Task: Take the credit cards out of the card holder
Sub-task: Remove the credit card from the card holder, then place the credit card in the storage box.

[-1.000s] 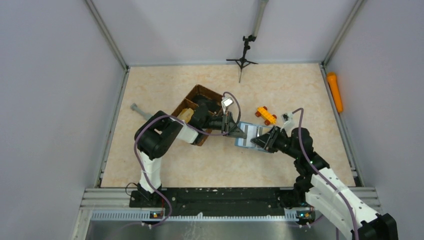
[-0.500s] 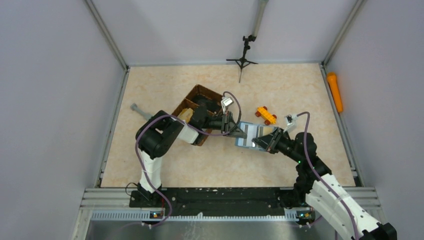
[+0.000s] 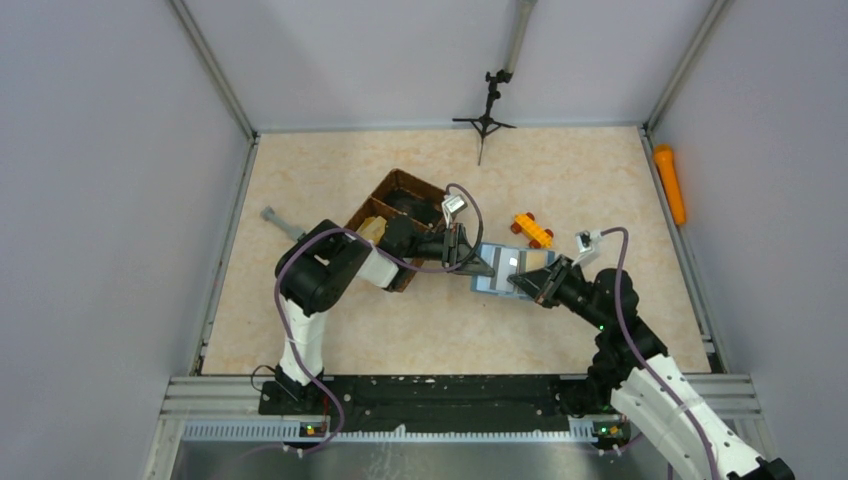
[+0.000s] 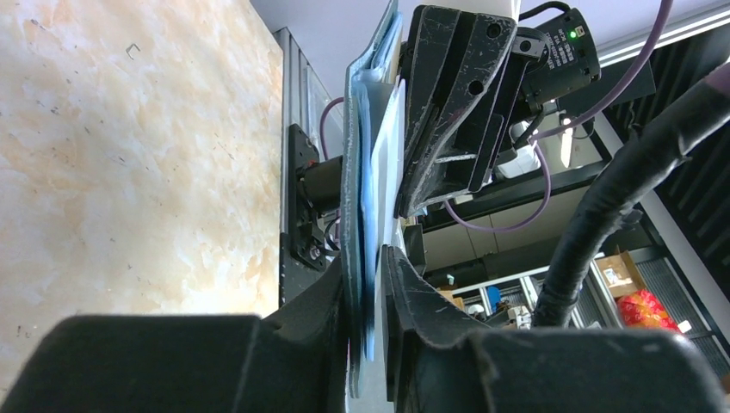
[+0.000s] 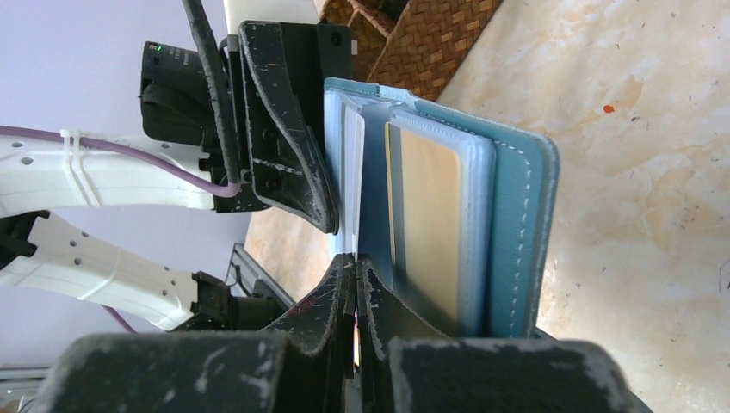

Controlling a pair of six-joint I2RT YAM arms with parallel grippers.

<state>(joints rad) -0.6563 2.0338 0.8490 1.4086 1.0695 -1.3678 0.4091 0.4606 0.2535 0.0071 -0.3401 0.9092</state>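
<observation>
The surface point(image 3: 570, 170) carries a brown woven basket point(image 3: 400, 180). Its compartments hold a dark item point(image 3: 412, 203) and a pale yellow item point(image 3: 372, 230), both too small to identify. Just beside the basket, the teal card holder point(image 5: 516, 224) stands open between both hands. One clear pocket contains a tan card point(image 5: 426, 224). The left hand point(image 4: 365, 262) grasps the holder's edge. The right hand point(image 5: 355, 267) is clenched on a white card point(image 5: 351, 172) between the inner leaves.

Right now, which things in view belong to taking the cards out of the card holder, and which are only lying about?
For the job: card holder, white card, tan card, left gripper, right gripper.
Lying about: woven basket, orange toy car, orange stick, black tripod, grey tool.
</observation>
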